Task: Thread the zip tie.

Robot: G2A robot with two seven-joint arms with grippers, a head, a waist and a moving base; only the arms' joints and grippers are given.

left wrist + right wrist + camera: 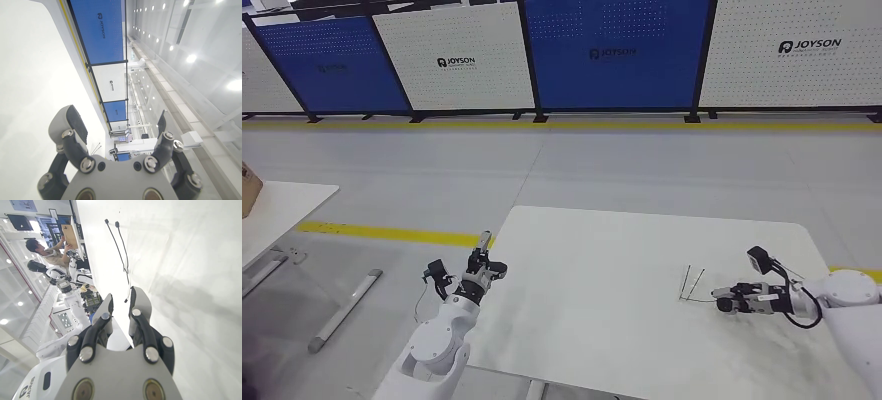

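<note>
Zip ties (122,242), three of them, are lying on the counter: two side by side, stretching away from the right fingers (140,302) with their heads (106,220) at the far end, and a third running from their tails to the right fingers. The third tie's head is sitting in the gap between the fingertips, just beside one pad. The right fingers are standing a little apart and are clamping nothing. The left fingers (75,121) are spread wide and holding nothing, well apart from the ties, at the opposite edge of the counter.

We are judging the step in hand to be the first pickup: taking the third tie by its head end. To do it well, we are aiming to close on a single strap. The two tails are running close together just ahead of the fingertips, so a careless pinch is likely to catch both. We are also wanting the pads low against the counter, since so thin a strap is apt to slip under them. Gripping a little back from the head is leaving it free for the tail to feed through. The left fingers are then looking best placed to take the tail and thread it.
</note>
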